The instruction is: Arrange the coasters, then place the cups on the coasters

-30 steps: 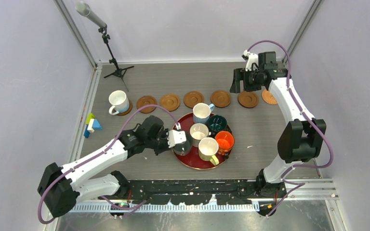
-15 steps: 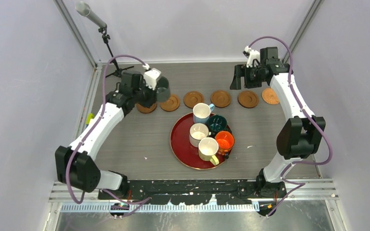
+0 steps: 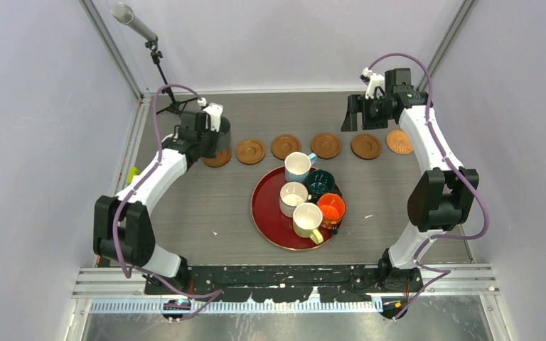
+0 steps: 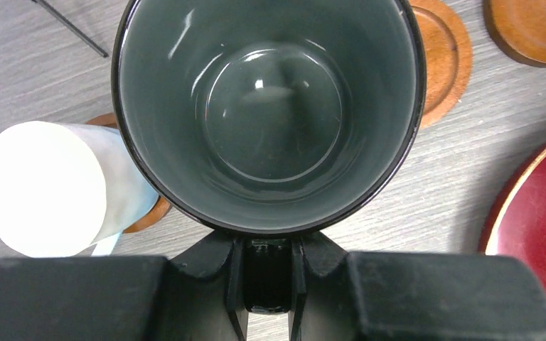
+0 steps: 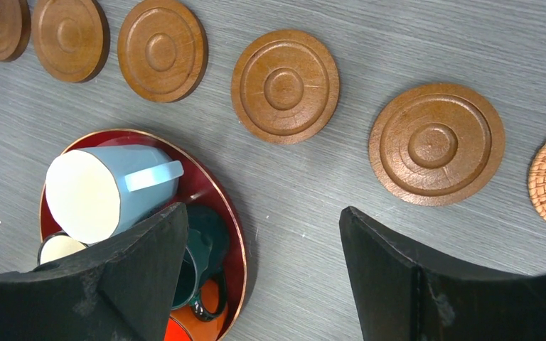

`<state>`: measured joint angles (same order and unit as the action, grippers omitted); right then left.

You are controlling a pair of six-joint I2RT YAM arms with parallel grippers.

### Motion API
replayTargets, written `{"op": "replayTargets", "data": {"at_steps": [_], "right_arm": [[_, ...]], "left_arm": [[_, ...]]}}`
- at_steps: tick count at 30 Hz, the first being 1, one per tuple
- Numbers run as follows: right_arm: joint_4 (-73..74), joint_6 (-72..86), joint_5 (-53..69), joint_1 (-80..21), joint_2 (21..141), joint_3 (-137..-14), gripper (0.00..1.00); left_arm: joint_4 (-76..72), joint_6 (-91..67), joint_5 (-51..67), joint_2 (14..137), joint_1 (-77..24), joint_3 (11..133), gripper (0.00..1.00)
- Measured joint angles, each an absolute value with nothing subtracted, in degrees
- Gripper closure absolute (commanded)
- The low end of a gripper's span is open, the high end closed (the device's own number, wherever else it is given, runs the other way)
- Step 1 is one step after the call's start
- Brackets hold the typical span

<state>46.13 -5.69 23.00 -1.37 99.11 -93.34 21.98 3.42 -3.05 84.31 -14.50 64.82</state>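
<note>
My left gripper is shut on the handle of a dark grey-green cup, held upright at the back left. The cup overlaps one brown coaster, with another coaster further right. A white cup stands on the leftmost coaster. Several coasters lie in a row. The light blue, dark teal, cream, pale yellow and orange cups sit in the red tray. My right gripper hangs open and holds nothing at the back right.
A woven orange mat ends the coaster row on the right. A microphone stand stands at the back left corner. Coloured blocks peek out by the left wall. In the top view my left arm hides the white cup.
My left arm lifted the dark grey-green cup off the tray and carried it to the back left, then shifted it slightly left over the coaster row. The right arm barely moved.
</note>
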Motion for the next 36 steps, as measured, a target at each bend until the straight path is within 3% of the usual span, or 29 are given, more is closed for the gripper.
{"op": "replayTargets", "data": {"at_steps": [36], "right_arm": [[49.4,-7.4,22.6,-1.0,102.0,-95.5,0.18]], "left_arm": [[9.2,-0.9,-0.5,95.8,-8.6,58.6,1.00]]}}
